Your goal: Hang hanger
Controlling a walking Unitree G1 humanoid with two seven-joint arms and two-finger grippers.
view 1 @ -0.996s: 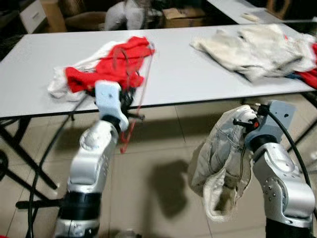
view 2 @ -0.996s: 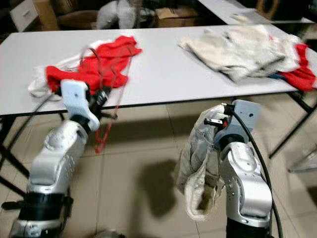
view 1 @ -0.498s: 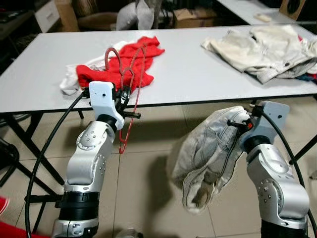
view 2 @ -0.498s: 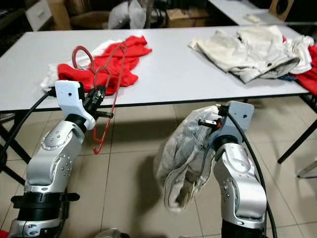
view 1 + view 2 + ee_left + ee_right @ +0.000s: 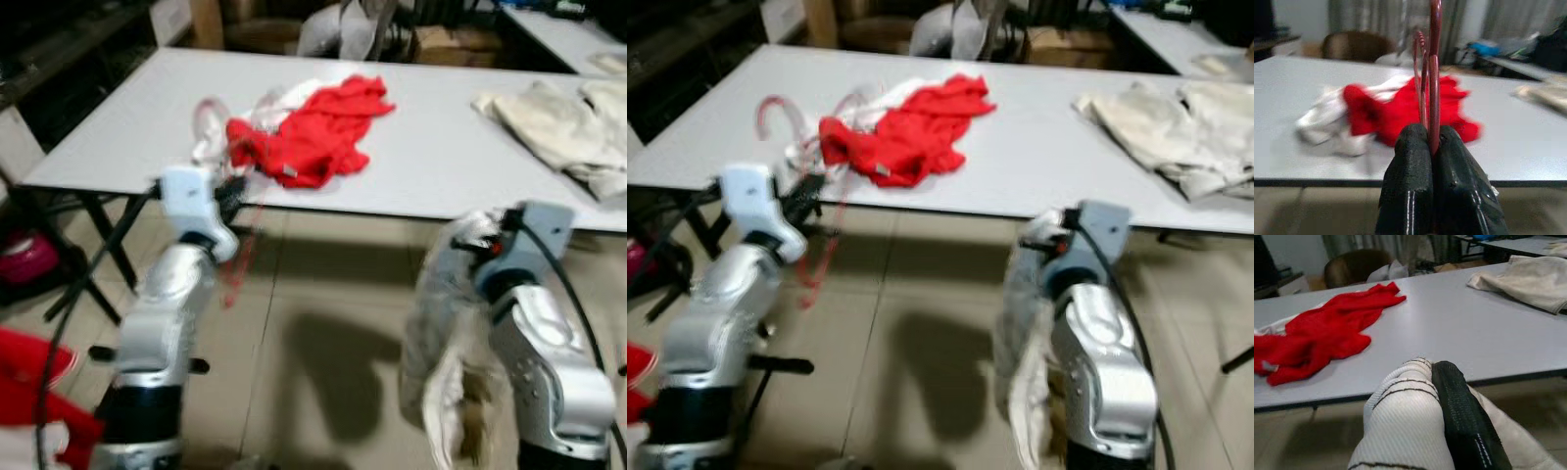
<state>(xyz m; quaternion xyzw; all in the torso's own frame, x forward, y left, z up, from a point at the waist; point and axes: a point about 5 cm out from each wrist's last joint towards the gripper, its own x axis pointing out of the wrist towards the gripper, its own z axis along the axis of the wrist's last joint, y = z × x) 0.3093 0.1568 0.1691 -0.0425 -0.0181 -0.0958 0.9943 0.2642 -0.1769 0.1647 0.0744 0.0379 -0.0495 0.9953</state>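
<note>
My left gripper point(image 5: 1431, 147) is shut on a red wire hanger point(image 5: 1431, 68), held up in front of the table edge. The hanger point(image 5: 235, 220) looks blurred in the eye views, its hook up near the table and its lower end dangling below my left gripper point(image 5: 233, 191). My right gripper point(image 5: 1437, 374) is shut on a pale whitish garment point(image 5: 441, 338) that hangs down beside my right arm. The garment covers one finger; the other black finger point(image 5: 1462, 416) shows.
A long white table point(image 5: 441, 137) stands ahead with a red and white heap of clothes point(image 5: 309, 132) and beige clothes point(image 5: 563, 127) at the right. Black table legs point(image 5: 93, 245) stand at the left. Something red point(image 5: 34, 387) lies on the tiled floor at the lower left.
The whole picture has shifted right and blurred, so the camera has turned left. Both grippers keep their hold. The garment hangs more straight down than before.
</note>
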